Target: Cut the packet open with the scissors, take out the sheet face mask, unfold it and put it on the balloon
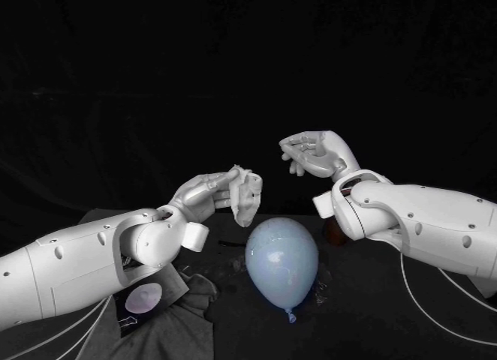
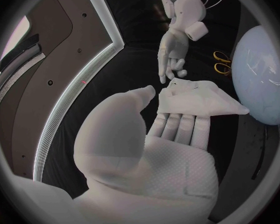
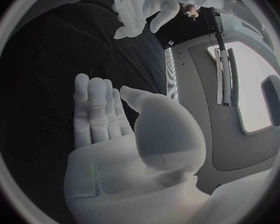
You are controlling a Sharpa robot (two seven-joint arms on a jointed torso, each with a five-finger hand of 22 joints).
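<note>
My left hand (image 1: 211,192) is raised above the table and carries the folded white sheet mask (image 1: 246,196) on its fingertips, the thumb apart from it; the mask hangs down from them. In the left wrist view the mask (image 2: 200,98) lies across the fingertips of that hand (image 2: 171,134) as a crumpled, folded wedge. Below and slightly to the right, the pale blue balloon (image 1: 281,259) lies on the black table, knot toward me; its side also curves past the mask (image 2: 262,74). My right hand (image 1: 317,154) hovers higher, apart from the mask, holding nothing, its fingers (image 3: 96,109) extended.
Yellow-handled scissors (image 2: 222,62) lie on the table beyond the balloon. A packet with a round picture (image 1: 143,298) rests on a grey cloth (image 1: 179,322) at the lower left, beside my left arm. My right forearm (image 1: 432,225) crosses above the table's right side.
</note>
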